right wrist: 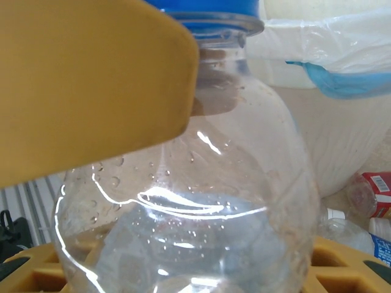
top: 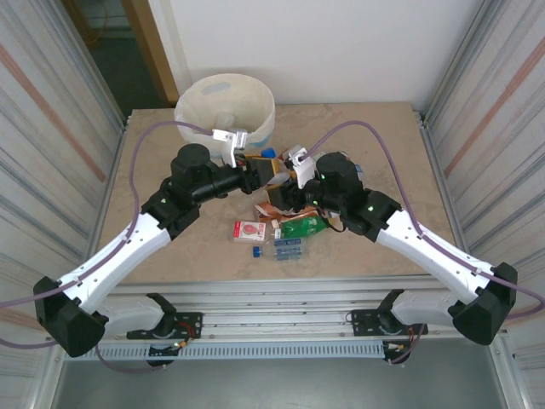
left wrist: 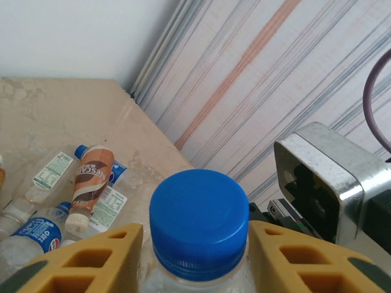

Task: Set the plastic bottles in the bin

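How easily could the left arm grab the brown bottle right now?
Probably not right away: the left gripper is closed on a blue-capped bottle that the right gripper also holds. The brown bottle lies uncovered among others, so once it lets go the way looks open.

Your left arm (top: 128, 247) and right arm (top: 430, 247) angle inward, wrists nearly meeting. Your left gripper (left wrist: 197, 244) grips a bottle (left wrist: 198, 210) by the neck between its fingers; your right gripper (right wrist: 183, 271) clamps the same bottle's body
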Available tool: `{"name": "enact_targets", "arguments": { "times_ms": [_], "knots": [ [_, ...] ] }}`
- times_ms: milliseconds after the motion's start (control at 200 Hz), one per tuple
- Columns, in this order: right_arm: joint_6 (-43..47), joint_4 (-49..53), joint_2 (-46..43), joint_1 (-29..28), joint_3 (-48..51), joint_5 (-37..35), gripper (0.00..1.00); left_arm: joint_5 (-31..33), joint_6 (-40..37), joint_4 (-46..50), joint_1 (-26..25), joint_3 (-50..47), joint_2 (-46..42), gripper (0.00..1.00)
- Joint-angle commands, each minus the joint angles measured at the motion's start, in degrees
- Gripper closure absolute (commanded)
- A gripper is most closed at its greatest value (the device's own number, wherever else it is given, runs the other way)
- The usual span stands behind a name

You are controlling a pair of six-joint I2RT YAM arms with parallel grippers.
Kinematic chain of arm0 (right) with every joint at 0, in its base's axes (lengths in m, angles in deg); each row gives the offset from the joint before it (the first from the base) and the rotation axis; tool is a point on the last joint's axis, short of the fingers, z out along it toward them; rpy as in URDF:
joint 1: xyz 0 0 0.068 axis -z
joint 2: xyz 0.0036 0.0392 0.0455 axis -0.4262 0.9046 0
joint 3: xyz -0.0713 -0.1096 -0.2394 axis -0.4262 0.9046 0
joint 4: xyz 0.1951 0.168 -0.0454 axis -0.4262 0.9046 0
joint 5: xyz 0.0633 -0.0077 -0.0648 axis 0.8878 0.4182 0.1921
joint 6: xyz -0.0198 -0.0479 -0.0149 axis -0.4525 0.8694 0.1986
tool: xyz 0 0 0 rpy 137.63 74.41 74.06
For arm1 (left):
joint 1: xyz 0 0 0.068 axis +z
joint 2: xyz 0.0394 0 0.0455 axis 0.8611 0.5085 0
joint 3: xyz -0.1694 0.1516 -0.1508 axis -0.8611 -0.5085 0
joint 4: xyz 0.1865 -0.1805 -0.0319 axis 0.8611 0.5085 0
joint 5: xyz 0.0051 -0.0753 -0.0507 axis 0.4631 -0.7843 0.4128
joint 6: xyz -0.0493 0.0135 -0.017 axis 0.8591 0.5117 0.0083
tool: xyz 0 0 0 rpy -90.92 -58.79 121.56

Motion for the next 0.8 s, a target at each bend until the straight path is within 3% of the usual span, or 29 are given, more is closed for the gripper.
{"name": "enact_targets", "arguments": {
  "times_ms": [0,125,225,321,446,796],
  "knots": [
    [1.7,-1.4,0.2,-0.7,-2.4,1.7,0.48,-0.4,0.0,-2.9,-0.4,0.6,0.0,0.68],
    [1.8,-1.4,0.4,-0.9,-2.3,1.6,0.47,-0.1,0.0,-3.1,-0.3,0.4,0.0,0.80],
    [1.7,-1.2,0.5,-0.9,-2.4,1.0,0.39,0.3,0.0,-3.5,-0.4,0.2,-0.1,0.91],
    [1.6,-0.9,0.2,-0.9,-2.2,0.1,0.20,1.7,-0.4,-3.5,-0.3,0.2,-0.4,1.00],
    [1.1,-0.4,-0.9,-0.8,-1.4,-3.6,0.00,3.6,-2.2,-2.6,0.1,1.7,-0.5,1.00],
    [-0.4,-0.4,-9.6,-0.5,3.6,-13.5,0.02,6.0,-9.4,0.8,5.5,10.4,0.4,1.00]
  ]
}}
